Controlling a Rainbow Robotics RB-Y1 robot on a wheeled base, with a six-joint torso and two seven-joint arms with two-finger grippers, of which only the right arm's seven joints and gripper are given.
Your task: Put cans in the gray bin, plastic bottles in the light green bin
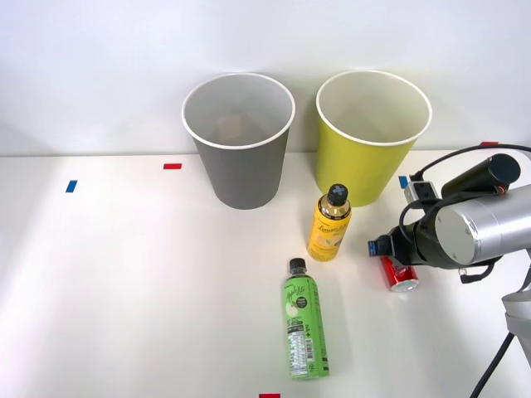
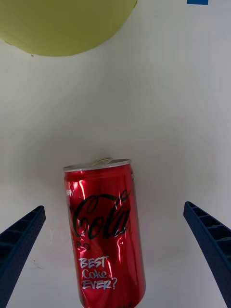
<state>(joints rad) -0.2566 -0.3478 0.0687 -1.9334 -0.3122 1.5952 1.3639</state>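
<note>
Lying on its side on the white worktop (image 1: 124,274), your red can (image 2: 106,231) sits between the two blue fingers (image 2: 19,245) of the right gripper (image 2: 115,250), which are spread wide and touch nothing. You can read black script "Coca-Cola" on the can, plus "NEW" and "BEST Coke EVER?"; its silver top end points toward the light green bin (image 2: 62,26). From the front you see the can (image 1: 401,275) poking out under the right arm (image 1: 465,232), to the right of the yellow bottle (image 1: 329,222). That bottle stands upright with a black cap and lemon label, just in front of the light green bin (image 1: 365,149). Green bottle (image 1: 304,319) lies flat near the front edge, apple label, script unreadable. Gray bin (image 1: 241,141) stands left of the light green one, both upright.
</note>
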